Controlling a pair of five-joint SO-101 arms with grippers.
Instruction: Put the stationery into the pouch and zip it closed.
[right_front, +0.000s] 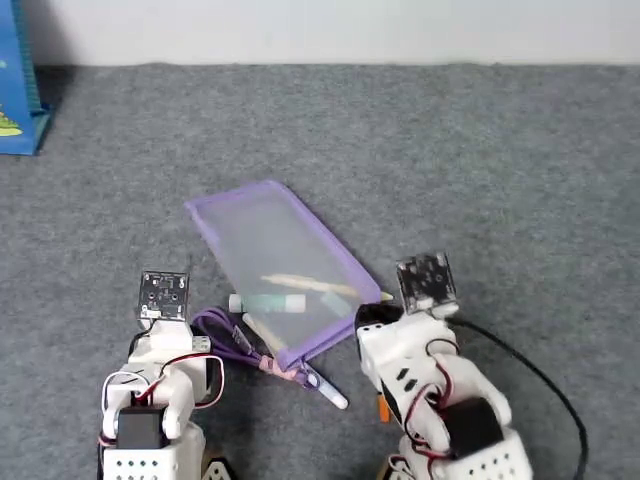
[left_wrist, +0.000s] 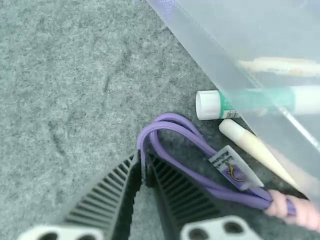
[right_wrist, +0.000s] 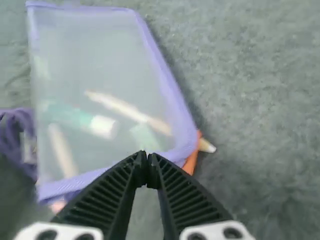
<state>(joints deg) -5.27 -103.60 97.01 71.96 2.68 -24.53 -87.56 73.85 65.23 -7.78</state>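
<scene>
**Both pincers shut at the pouch's near end**

The translucent pouch (right_front: 262, 238) with purple edging lies flat and slantwise in the middle of the grey tabletop (right_front: 480, 180), between the two arms and a little beyond them. Through its clear wall show a cream pencil (right_front: 305, 284), a green-and-white glue stick and a pale stick (left_wrist: 255, 147). The glue stick's white cap and the pale stick's tip poke out past the pouch's edge on the left arm's side.

The left pincer (left_wrist: 145, 167) has its jaws shut, the tips right at the bend of the pouch's purple strap (left_wrist: 175, 150). I cannot tell whether the loop is truly clamped. The strap runs from there to a pink knot (left_wrist: 295, 210) at the pouch's near corner.

The right pincer (right_wrist: 147, 159) is also closed, its tips over the pouch just inside the near purple border. Whether it grips the fabric is unclear. An orange piece (right_wrist: 189, 161) peeks from under that corner.
</scene>
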